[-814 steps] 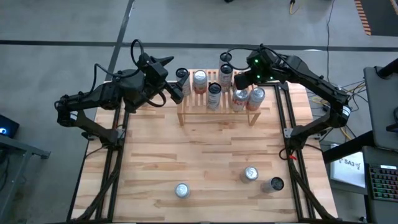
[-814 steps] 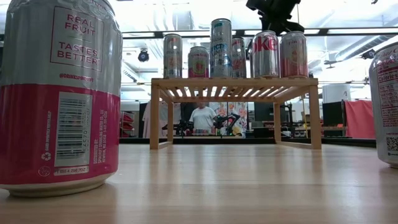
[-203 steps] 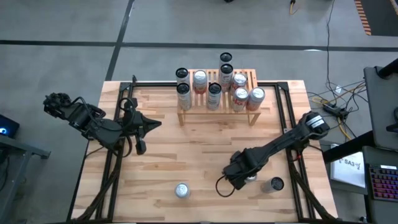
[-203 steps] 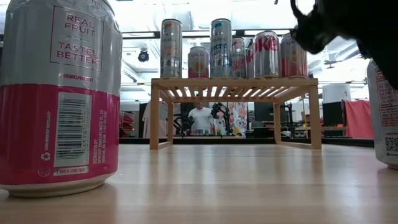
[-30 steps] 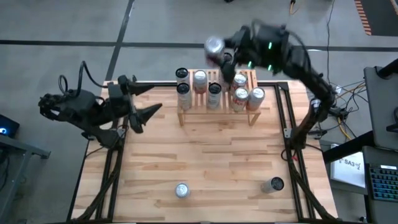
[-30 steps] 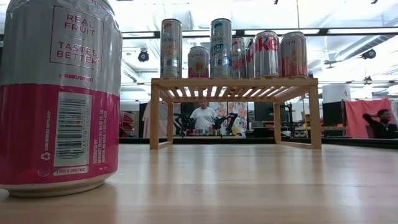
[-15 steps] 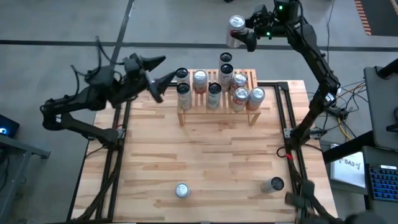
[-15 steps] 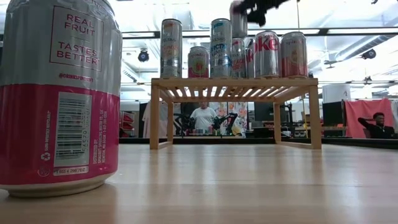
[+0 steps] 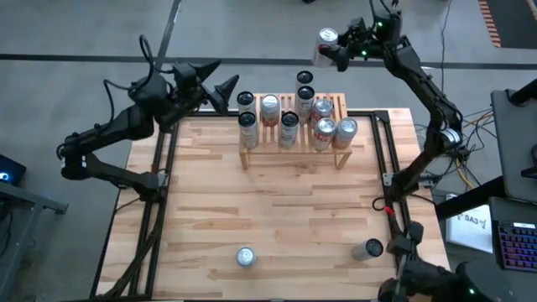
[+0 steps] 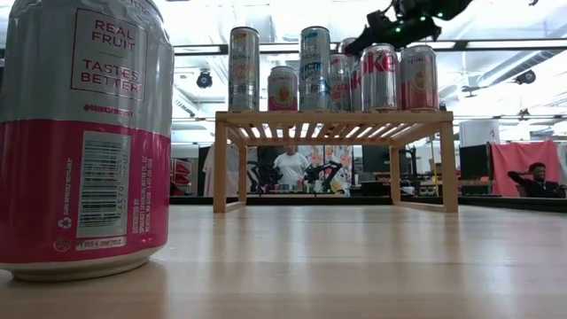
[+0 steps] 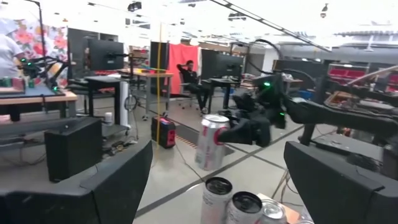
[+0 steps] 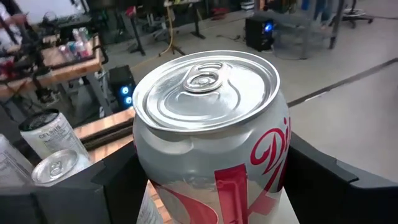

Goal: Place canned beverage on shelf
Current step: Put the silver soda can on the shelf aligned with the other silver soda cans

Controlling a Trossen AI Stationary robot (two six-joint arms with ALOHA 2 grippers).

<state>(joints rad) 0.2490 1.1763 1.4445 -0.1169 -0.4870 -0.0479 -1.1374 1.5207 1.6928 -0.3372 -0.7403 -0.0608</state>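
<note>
The silver can with red lettering (image 9: 325, 44) hangs in the air beyond the far edge of the light wooden tabletop (image 9: 277, 210), past the far right corner of the low slatted natural-wood shelf (image 9: 294, 149). The right gripper (image 9: 336, 52) is clamped around its body; in the right wrist view only the can's top and upper wall show, and its base is cut off.

The left gripper (image 9: 220, 82) hovers off the table's far left edge with its jaws spread wide and nothing between them.

Nine upright cans (image 9: 289, 117) crowd the shelf, partly hiding one another in the low view. The tabletop's middle is bare, with two cans (image 9: 245, 257) near its near edge. Beyond lie grey floor, desks and a seated person (image 10: 532, 175).
</note>
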